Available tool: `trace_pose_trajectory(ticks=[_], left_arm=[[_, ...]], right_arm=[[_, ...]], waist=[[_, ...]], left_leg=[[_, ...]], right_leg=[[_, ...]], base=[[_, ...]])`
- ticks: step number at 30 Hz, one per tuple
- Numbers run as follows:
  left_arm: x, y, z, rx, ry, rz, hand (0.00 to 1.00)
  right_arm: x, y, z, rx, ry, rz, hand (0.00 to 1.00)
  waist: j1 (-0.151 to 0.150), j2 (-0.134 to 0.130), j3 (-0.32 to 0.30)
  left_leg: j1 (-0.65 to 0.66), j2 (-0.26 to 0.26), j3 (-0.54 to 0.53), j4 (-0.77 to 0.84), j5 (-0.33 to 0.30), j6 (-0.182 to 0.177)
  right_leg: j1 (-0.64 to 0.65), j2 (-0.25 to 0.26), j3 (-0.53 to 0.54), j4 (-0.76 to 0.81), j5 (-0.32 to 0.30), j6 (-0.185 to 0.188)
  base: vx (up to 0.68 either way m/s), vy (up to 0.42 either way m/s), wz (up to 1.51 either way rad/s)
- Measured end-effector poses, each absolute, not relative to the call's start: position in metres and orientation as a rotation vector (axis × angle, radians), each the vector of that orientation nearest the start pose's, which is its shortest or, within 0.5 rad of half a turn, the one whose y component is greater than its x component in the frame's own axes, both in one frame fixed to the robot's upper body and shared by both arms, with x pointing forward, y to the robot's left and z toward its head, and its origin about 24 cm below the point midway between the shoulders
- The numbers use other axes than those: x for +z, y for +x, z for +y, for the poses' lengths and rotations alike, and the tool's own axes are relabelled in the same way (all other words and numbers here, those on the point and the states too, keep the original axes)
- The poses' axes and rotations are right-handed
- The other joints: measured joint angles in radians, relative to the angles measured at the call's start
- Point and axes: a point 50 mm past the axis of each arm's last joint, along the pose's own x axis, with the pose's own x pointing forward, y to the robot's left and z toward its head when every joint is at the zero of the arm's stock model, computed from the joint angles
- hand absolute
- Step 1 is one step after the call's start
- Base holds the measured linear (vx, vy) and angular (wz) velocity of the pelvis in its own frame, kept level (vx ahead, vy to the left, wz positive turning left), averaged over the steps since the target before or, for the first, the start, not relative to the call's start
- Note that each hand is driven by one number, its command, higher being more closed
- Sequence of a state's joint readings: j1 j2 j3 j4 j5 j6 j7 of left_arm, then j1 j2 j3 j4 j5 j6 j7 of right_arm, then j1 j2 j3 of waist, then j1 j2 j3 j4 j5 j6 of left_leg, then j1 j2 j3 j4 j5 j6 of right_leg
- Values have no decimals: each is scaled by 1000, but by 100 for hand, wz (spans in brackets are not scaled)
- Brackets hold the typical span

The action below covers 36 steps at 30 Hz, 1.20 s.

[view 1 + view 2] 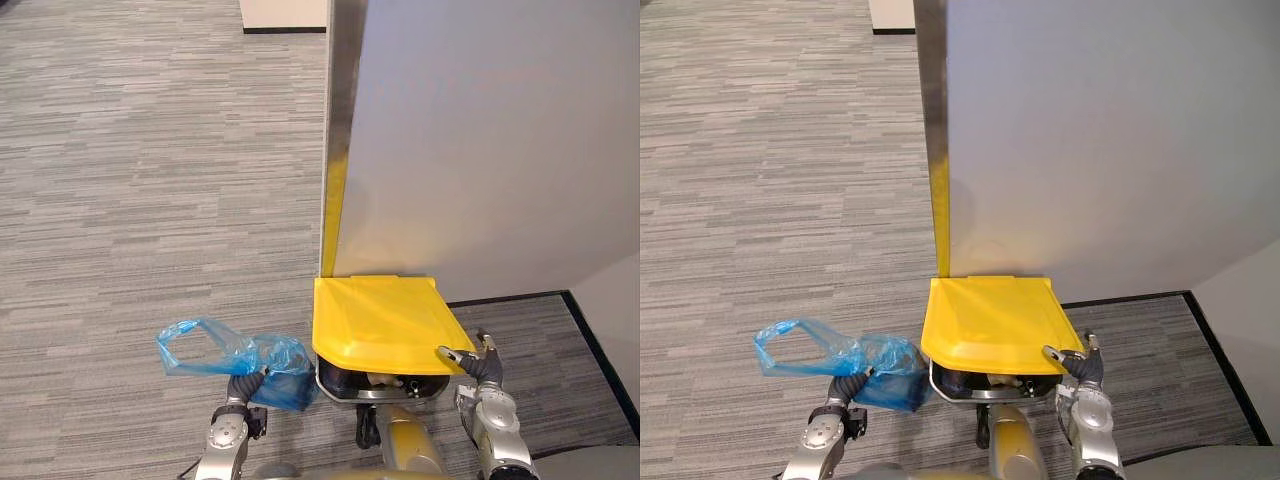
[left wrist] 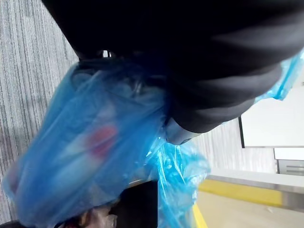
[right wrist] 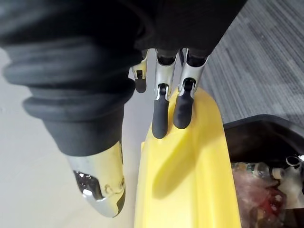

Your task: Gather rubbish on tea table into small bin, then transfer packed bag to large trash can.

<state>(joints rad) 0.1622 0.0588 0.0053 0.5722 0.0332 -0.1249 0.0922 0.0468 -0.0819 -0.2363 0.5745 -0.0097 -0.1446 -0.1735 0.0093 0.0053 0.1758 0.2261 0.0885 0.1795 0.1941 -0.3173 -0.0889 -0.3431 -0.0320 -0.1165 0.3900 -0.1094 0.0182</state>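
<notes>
My left hand [image 1: 243, 388] is shut on the neck of a blue plastic bag [image 1: 283, 372], which hangs just left of the large trash can [image 1: 333, 383]. Through the bag's film [image 2: 90, 156] I make out rubbish, with loose film trailing out to the left. The can's yellow lid [image 1: 380, 320] is tilted up at its near edge, so the dark inside shows. My right hand [image 1: 480, 366] rests its straight fingers [image 3: 161, 116] against the lid's near right corner, while the thumb [image 3: 100, 190] stands clear of the lid.
A tall grey panel [image 1: 480, 140] with a yellow strip [image 1: 333, 215] rises right behind the can. Some rubbish [image 3: 266, 185] lies inside the can. Grey striped carpet [image 1: 150, 180] stretches out to the left, and a black skirting line [image 1: 590, 335] runs on the right.
</notes>
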Motion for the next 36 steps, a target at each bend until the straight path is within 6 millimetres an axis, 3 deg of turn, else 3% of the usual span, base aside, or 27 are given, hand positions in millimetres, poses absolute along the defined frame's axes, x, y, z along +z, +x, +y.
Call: trace_pose_trajectory(ticks=[9,14,20,23,28,36], left_arm=[[-105,153,173,163,103,624,100],[-100,157,173,183,108,597,100],[-101,155,171,180,107,602,100],[-101,155,170,179,106,602,100],[-99,161,166,168,94,588,100],[-99,161,167,170,97,588,100]], right_arm=[[-52,187,-230,-636,-141,344,0],[-54,150,-257,-845,-140,400,0],[-54,129,-267,-913,-113,419,0],[-60,121,-269,-923,-76,449,0],[-86,116,-256,-851,-3,567,0],[-108,131,-214,-596,36,667,0]], waist=[[4,8,-20],[0,5,-20],[1,-3,-27],[-16,-4,-28],[-26,0,-30],[-23,23,-39]], left_leg=[[-13,-11,19,-3,12,4],[-45,18,23,18,-26,30],[-46,37,46,33,-46,40],[-49,52,45,31,-46,40],[-52,69,38,16,-30,10],[-56,53,27,15,-20,2]], right_leg=[[9,-7,7,-57,56,3],[23,0,-28,-101,88,-4],[34,13,-40,-148,114,-19],[35,25,-53,-149,120,-22],[35,30,-76,-149,116,-14],[37,10,-78,-150,121,-15]], base=[[-47,-19,-1],[-107,-74,18],[-126,-80,-17],[-24,-75,3],[-6,-35,10],[-52,24,5]])
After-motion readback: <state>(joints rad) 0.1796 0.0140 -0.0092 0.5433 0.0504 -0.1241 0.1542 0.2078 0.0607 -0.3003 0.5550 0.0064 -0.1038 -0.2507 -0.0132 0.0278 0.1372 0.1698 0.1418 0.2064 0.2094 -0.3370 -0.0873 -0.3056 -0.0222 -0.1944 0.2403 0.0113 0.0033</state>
